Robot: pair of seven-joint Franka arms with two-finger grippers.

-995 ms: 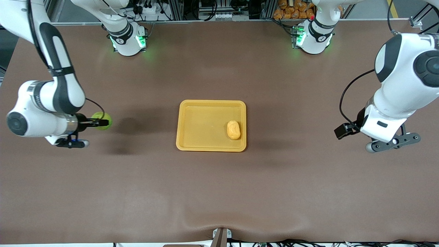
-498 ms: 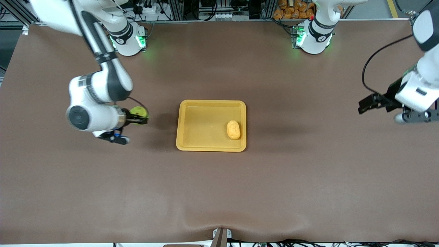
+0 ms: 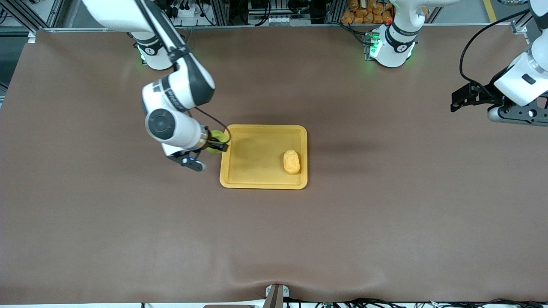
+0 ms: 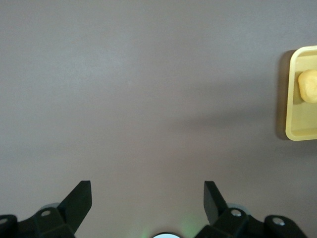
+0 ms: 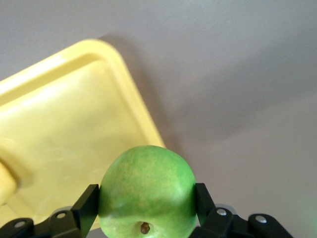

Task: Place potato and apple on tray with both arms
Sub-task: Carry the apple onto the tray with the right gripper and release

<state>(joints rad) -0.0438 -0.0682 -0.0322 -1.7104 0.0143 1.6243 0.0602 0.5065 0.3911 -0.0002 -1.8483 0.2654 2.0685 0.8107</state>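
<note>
The yellow-orange tray (image 3: pixel 252 154) lies mid-table. The tan potato (image 3: pixel 291 161) rests in it, at the tray's end toward the left arm. My right gripper (image 3: pixel 217 144) is shut on the green apple (image 3: pixel 218 137) and holds it in the air over the tray's edge toward the right arm's end. In the right wrist view the apple (image 5: pixel 147 191) sits between both fingers, with the tray's corner (image 5: pixel 74 114) below. My left gripper (image 4: pixel 147 197) is open and empty, raised over bare table near the left arm's end (image 3: pixel 464 99); its view shows the tray (image 4: pixel 303 130) and potato (image 4: pixel 308 85) at one edge.
The brown table mat (image 3: pixel 274 239) has a raised wrinkle near the front camera's edge. Both arm bases (image 3: pixel 391 45) stand along the table edge farthest from the front camera. Cables and orange items lie off the table past them.
My right arm has carried the apple from the right arm's end of the table to the tray's edge. My left arm has lifted and drawn back from the tray.
</note>
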